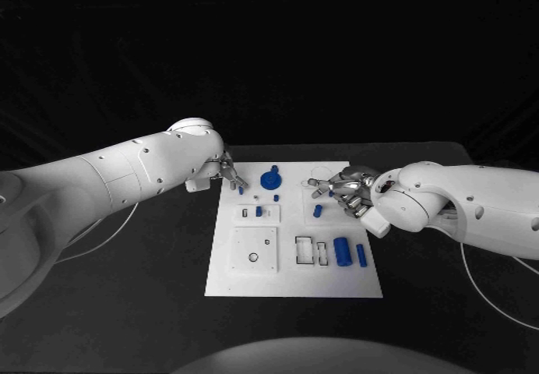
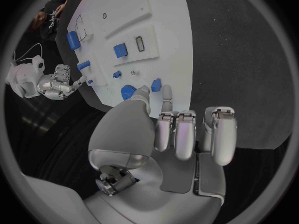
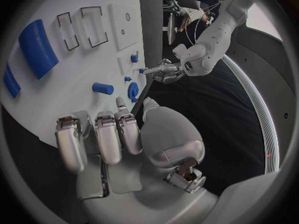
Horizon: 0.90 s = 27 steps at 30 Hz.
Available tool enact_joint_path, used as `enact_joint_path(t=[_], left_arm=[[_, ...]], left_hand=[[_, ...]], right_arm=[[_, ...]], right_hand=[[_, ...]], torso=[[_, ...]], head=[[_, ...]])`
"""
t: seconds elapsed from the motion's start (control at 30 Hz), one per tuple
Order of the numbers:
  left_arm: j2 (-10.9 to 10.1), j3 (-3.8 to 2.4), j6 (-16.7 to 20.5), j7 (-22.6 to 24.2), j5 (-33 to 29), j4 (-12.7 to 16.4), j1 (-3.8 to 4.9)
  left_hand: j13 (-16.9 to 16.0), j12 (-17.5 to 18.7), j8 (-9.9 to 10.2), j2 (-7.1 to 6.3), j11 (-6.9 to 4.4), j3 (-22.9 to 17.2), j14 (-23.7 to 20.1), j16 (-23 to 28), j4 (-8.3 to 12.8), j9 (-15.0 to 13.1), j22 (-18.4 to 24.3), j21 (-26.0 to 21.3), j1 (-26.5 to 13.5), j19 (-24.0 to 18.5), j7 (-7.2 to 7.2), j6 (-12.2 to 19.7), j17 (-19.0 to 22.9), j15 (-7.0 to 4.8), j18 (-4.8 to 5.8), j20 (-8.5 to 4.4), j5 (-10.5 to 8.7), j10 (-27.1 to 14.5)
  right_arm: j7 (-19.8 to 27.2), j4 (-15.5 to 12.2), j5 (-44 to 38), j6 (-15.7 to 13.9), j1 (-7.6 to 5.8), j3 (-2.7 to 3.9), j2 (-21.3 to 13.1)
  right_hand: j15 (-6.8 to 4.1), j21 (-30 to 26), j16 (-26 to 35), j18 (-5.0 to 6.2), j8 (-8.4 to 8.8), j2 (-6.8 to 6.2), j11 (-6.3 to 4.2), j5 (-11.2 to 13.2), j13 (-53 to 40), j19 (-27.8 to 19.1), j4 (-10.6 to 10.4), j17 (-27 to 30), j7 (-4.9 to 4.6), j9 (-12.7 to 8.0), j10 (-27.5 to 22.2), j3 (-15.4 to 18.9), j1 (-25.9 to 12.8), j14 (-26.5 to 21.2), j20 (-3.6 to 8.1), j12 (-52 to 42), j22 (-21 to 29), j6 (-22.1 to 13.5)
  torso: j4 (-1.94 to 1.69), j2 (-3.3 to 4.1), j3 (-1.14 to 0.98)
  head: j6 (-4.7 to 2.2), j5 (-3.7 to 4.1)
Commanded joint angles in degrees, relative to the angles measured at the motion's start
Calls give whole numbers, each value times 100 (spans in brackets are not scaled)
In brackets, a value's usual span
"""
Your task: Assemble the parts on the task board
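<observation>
The task board (image 1: pixel 294 284) lies flat in the middle of the black table (image 1: pixel 135 312), with both hands at its far end. In the head view the left hand (image 1: pixel 228 173) sits at the board's far left edge, its fingertips at a small blue part (image 1: pixel 241 189). The left wrist view is nearer: the fingers are curled over the board edge and a fingertip (image 2: pixel 166 92) lies just beside that blue part (image 2: pixel 156 84); whether it is pinched I cannot tell. The right hand (image 1: pixel 343 189) hovers over the far right of the board, fingers loosely bent and apart, grasping nothing; its wrist view shows them above bare board near a blue gear (image 3: pixel 132 90). The head view lets me count two larger blue cylinders (image 1: pixel 341 252) lying near the right edge, one round blue gear (image 1: pixel 271 180) at the far end, and several smaller blue pieces between.
</observation>
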<state>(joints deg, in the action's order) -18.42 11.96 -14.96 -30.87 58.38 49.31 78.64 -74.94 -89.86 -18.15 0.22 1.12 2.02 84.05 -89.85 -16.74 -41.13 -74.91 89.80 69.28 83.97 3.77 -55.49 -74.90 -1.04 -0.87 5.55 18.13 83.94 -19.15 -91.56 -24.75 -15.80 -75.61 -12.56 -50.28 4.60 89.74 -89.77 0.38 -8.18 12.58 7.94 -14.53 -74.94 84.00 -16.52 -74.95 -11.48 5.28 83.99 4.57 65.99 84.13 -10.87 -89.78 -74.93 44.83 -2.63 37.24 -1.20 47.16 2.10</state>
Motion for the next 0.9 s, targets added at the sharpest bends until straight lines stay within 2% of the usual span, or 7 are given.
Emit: enact_joint_path(t=[0.03, 0.17, 0.57, 0.67, 0.9], left_arm=[[30, -3, -178, 24, 47, -12, -1], [40, -3, -213, 23, 47, -21, -3], [88, -3, -256, 30, 47, -115, -18], [101, -3, -255, 36, 44, -132, -22], [150, -3, -255, 45, 24, -176, -37]], left_hand=[[-1506, -14, 32, 5, -49, -31, 595, -15, -1, 6, -1509, 20, 41, 603, 1, -32, -1510, -48, 87, -9, 27, 606], [-1506, -14, 33, 5, -48, -30, 595, -15, -3, 7, -1509, 20, 40, 603, 2, -32, -1510, -48, 87, -9, 27, 606], [-1506, -14, 42, 34, -49, -48, 595, -15, -5, 14, -1509, 20, 53, 603, 1, -34, -1510, -48, 87, -10, 40, 606], [-1506, -14, 43, 40, -49, -51, 595, -15, -6, 15, -1509, 20, 55, 603, 1, -35, -1510, -48, 87, -10, 41, 606], [-1506, -14, 50, 63, -44, -40, 595, -15, -14, 22, -1509, 20, 22, 603, 10, -43, -1510, -48, 87, -11, 20, 606]], right_arm=[[29, -13, -13, 87, 3, -1, 3], [29, -15, -13, 86, 3, -1, 2], [25, -22, -13, 82, 3, -1, -9], [25, -18, -13, 82, 3, -1, -8], [22, -19, -13, 90, 2, -1, 1]], right_hand=[[46, 26, -23, -38, -33, -5, 31, -28, -1506, 600, -3, -1505, -71, 9, 601, 22, 44, 587, -40, -22, -1507, -43], [46, 26, -23, -38, -33, -5, 31, -28, -1506, 600, -3, -1505, -71, 9, 601, 22, 44, 587, -40, -22, -1507, -43], [46, 26, -23, -38, -33, -5, 31, -28, -1506, 600, -3, -1505, -71, 9, 601, 22, 44, 587, -40, -22, -1507, -43], [46, 26, -23, -38, -33, -5, 31, -28, -1506, 600, -3, -1505, -71, 9, 601, 22, 44, 587, -40, -22, -1507, -43], [46, 26, -23, -38, -33, -5, 31, -28, -1506, 600, -3, -1505, -71, 9, 601, 22, 44, 587, -40, -22, -1507, -43]], torso=[[1, 2, -2], [4, 0, 0], [-5, 5, 2], [-5, 0, -1], [-5, -2, -3]], head=[[1, 3], [22, 9], [22, 35], [45, 25], [41, 19]])
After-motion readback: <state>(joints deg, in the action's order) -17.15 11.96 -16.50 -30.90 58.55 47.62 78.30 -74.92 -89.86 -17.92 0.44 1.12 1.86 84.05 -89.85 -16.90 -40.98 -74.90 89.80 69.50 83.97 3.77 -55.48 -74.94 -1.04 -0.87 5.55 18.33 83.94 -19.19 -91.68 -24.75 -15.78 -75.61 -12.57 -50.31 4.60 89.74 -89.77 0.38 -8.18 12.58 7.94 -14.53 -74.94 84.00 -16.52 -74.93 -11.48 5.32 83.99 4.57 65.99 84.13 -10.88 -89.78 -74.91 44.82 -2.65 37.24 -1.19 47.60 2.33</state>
